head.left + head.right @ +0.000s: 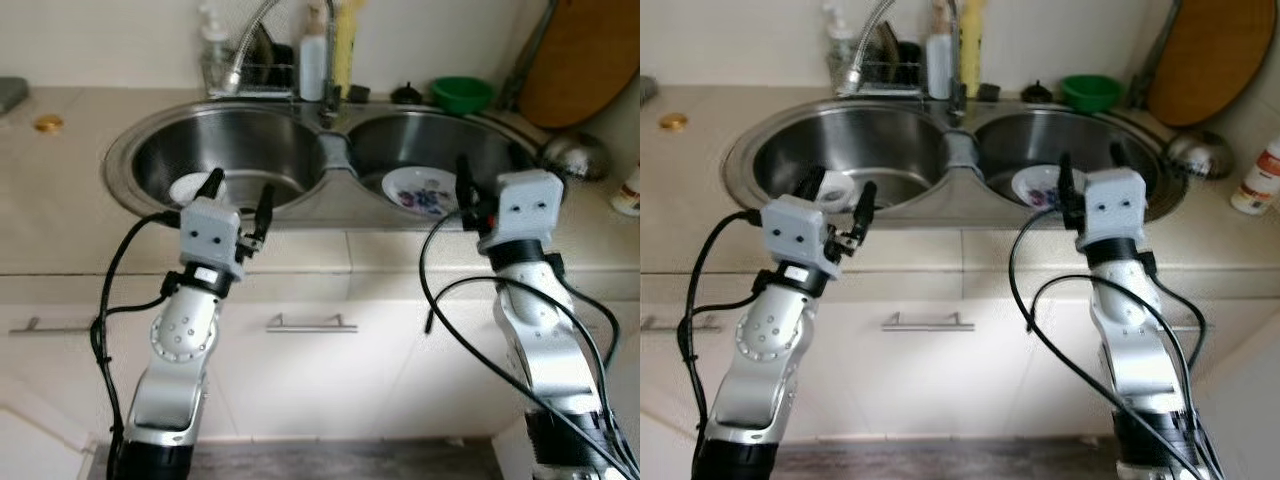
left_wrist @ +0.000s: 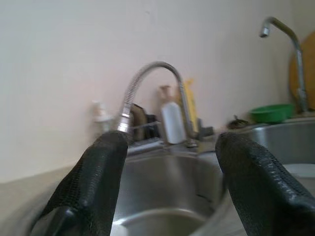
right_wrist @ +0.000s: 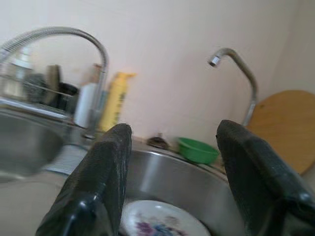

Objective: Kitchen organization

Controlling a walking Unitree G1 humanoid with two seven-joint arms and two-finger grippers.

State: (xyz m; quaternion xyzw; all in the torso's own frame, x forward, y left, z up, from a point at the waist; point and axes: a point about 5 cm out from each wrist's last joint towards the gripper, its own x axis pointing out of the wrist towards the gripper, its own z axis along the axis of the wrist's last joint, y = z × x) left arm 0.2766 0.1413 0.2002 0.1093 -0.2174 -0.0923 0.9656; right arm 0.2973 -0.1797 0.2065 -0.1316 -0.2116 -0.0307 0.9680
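A double steel sink [image 1: 335, 160] is set in the beige counter before me. In its left basin lies a small white dish [image 1: 188, 187]; in the right basin lies a white plate with a floral pattern [image 1: 422, 190], also in the right wrist view as the plate [image 3: 162, 221]. My left gripper [image 1: 240, 195] hovers open at the front rim of the left basin, close to the white dish. My right gripper [image 1: 490, 175] stands open over the front rim of the right basin, just beside the floral plate. Neither holds anything.
A curved faucet [image 1: 250, 40], a soap dispenser [image 1: 213, 50], a white bottle [image 1: 312, 65] and a yellow bottle [image 1: 345, 45] line the back. A green bowl [image 1: 462, 95], a wooden board [image 1: 585, 60] and a steel ladle [image 1: 572, 155] sit at the right. A cabinet handle [image 1: 310, 323] is below.
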